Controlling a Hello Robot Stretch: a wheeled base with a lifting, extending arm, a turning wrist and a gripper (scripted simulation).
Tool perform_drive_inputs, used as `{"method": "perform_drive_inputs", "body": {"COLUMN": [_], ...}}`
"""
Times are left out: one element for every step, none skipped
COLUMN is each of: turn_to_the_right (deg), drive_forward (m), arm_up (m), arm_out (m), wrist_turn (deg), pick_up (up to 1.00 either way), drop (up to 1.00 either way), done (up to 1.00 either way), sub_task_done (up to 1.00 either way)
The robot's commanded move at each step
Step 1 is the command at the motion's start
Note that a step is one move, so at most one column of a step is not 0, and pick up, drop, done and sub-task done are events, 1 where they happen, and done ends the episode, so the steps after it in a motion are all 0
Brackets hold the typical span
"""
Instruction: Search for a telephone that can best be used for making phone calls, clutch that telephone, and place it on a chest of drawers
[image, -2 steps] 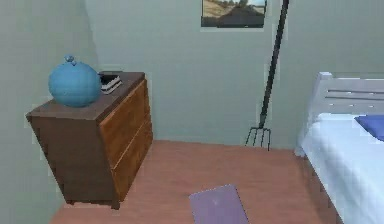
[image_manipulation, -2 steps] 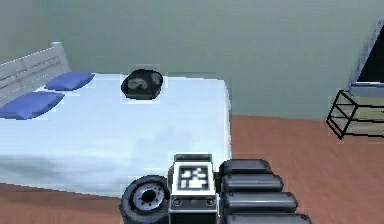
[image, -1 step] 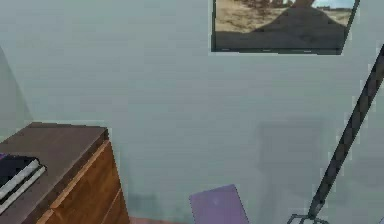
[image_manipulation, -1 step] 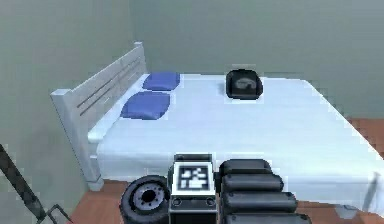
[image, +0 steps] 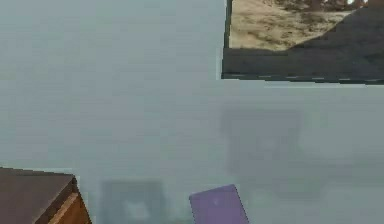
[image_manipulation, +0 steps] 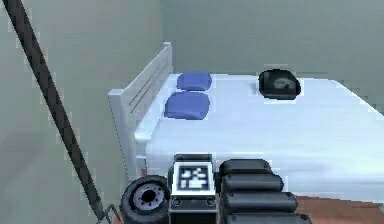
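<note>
Black rounded object (image_manipulation: 280, 84) with a pale arc on top lies on the white bed (image_manipulation: 300, 130), far right side, right of the pillows. Telephone not confirmed. Brown wooden furniture piece (image: 35, 195), dark flat top, sits near left in the forward view. Only a corner is visible; drawers not discernible.

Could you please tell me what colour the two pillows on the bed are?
Both pillows are blue, seen best in the arm side view.

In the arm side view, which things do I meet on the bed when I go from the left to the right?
white headboard → two blue pillows → black rounded object, all on the white bed.
</note>
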Motion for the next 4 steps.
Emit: {"method": "perform_drive_inputs", "body": {"turn_to_the_right": [-45.0, -45.0, -45.0, -15.0], "drive_forward": [0.0, 0.0, 0.0, 0.0], "arm_up": [0.0, 0.0, 0.0, 0.0], "arm_out": [0.0, 0.0, 0.0, 0.0], "wrist_turn": [0.0, 0.0, 0.0, 0.0], "pick_up": [0.0, 0.0, 0.0, 0.0], "drop": [0.0, 0.0, 0.0, 0.0], "done": [0.0, 0.0, 0.0, 0.0], "sub_task_done": [0.0, 0.0, 0.0, 0.0]}}
